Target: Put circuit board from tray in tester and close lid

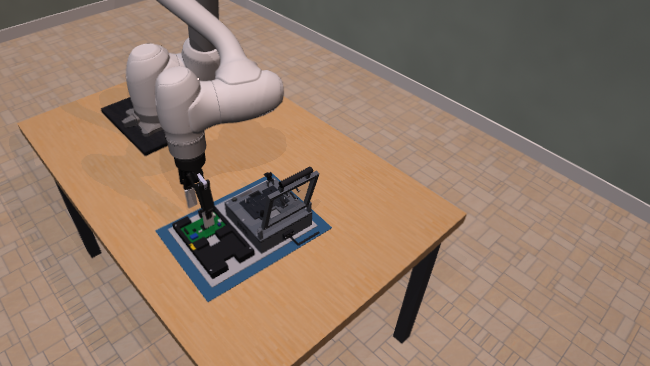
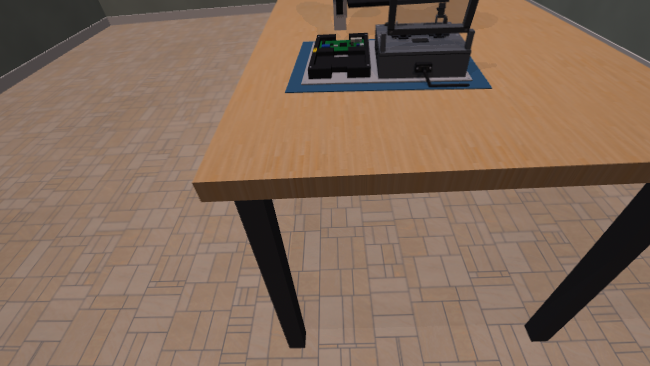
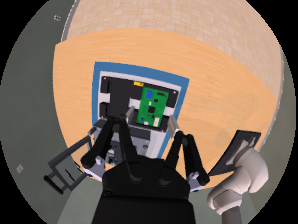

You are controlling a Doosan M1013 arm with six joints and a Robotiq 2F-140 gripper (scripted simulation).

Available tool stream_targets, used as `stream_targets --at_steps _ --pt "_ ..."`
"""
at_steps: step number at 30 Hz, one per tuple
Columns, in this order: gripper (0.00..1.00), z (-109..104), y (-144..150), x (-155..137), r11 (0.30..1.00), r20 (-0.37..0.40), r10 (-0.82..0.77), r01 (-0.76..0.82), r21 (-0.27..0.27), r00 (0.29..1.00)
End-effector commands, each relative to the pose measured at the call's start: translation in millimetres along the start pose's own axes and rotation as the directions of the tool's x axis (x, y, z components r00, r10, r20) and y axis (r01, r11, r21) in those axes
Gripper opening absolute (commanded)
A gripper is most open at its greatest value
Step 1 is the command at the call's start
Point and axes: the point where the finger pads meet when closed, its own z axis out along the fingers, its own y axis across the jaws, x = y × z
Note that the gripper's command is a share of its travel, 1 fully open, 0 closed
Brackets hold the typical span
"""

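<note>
While you are keeping the arm over the worktop (image 1: 360,225) (image 2: 400,130) (image 3: 215,65), you are working inside a tight spot: the tester (image 1: 272,234) (image 2: 410,65) is standing just beside the tray (image 1: 215,257) (image 2: 340,66) (image 3: 117,100), with its lid (image 1: 268,212) (image 2: 392,15) (image 3: 75,155) rising open above it. Its lid handle (image 1: 300,176) (image 3: 53,184) is reaching up on the tester's side, so you are having less open room that way. Past the tray's outer side, you are seeing a strip of blue mat (image 1: 200,290) (image 2: 295,82) (image 3: 185,95), then bare wood running out to the worktop's edge. A black cable (image 1: 305,239) (image 2: 452,85) is trailing from the tester's end, well apart from the fingers.

The circuit board (image 1: 192,231) (image 2: 345,45) (image 3: 160,107) is lying face up in one pocket of the tray, the neighboring pocket holding no board. Its white connector (image 3: 157,121) is pointing toward the tester. Your gripper (image 1: 199,209) (image 2: 340,22) (image 3: 151,115) is hanging over that pocket with its fingers released and parted, gripping nothing. In the wrist view, they are flanking the board's long edges, one to each side, closer to the connector end; you cannot tell their exact clearance above it.
</note>
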Motion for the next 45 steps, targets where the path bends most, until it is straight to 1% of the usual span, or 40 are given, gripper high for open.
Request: stream_targets --at_steps 1,19,28,42,45 --pt "0.58 0 0 0 1.000 0.000 0.000 0.000 0.000 1.000" --pt "0.58 3 0 0 1.000 0.000 0.000 0.000 0.000 1.000" --pt "0.58 11 0 0 1.000 0.000 0.000 0.000 0.000 1.000" --pt "0.58 31 0 0 1.000 0.000 0.000 0.000 0.000 1.000" --pt "0.58 33 0 0 1.000 0.000 0.000 0.000 0.000 1.000"
